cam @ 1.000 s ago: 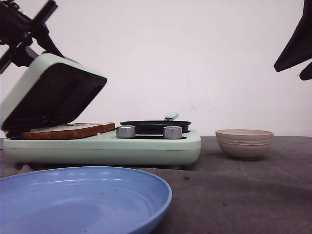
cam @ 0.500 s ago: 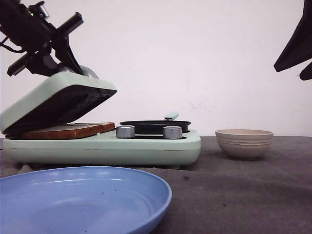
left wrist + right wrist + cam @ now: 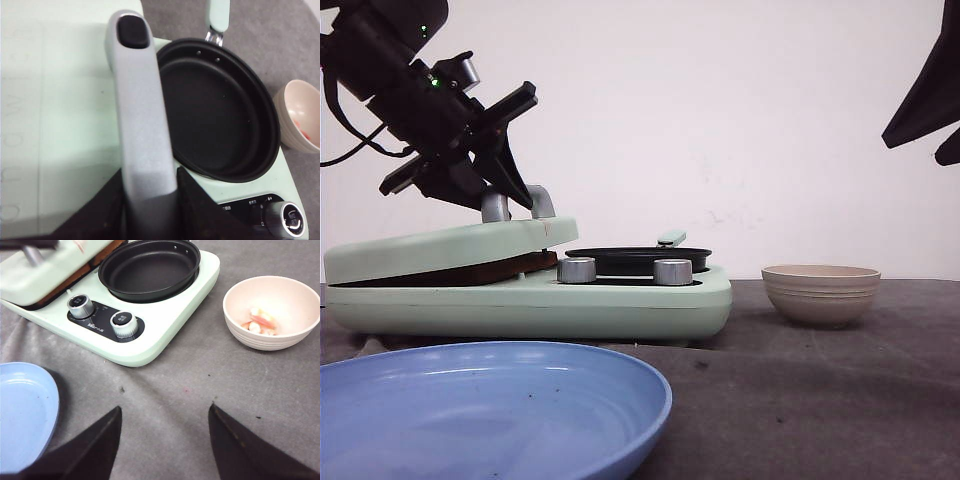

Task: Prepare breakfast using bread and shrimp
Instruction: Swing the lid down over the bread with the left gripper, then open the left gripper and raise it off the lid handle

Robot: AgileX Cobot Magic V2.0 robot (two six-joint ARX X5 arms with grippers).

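Note:
The bread shows only as a brown crust edge under the pale green lid of the sandwich maker, and also in the right wrist view. My left gripper is shut on the lid's silver handle, and the lid lies almost flat on the bread. The gripper also shows in the front view. The shrimp, small reddish-orange and white pieces, lie in the beige bowl to the right of the appliance. My right gripper is open and empty, high above the grey mat.
A black round pan sits on the appliance's right half, with two silver knobs in front of it. A blue plate lies at the front left. The beige bowl stands right of the appliance.
My left gripper has swung the lid down by its handle, from wide open to almost shut over the bread. The right arm has not moved.

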